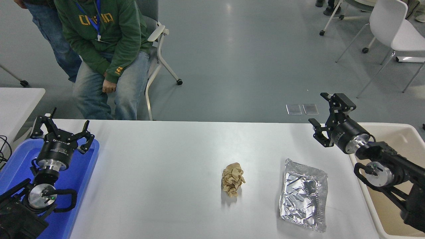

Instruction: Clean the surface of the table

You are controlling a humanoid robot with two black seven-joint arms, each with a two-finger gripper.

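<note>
With jaws wide and nothing held, the right gripper [327,121] should be lowered onto the foil pouch [303,194] just below-left, then the crumpled paper [233,179] further left.

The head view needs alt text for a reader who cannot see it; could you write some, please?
A crumpled brown paper ball and a silver foil pouch lie on the white table surface. The right pincer hangs open near the beige bin; the left pincer is parked open over a blue tray.
</note>
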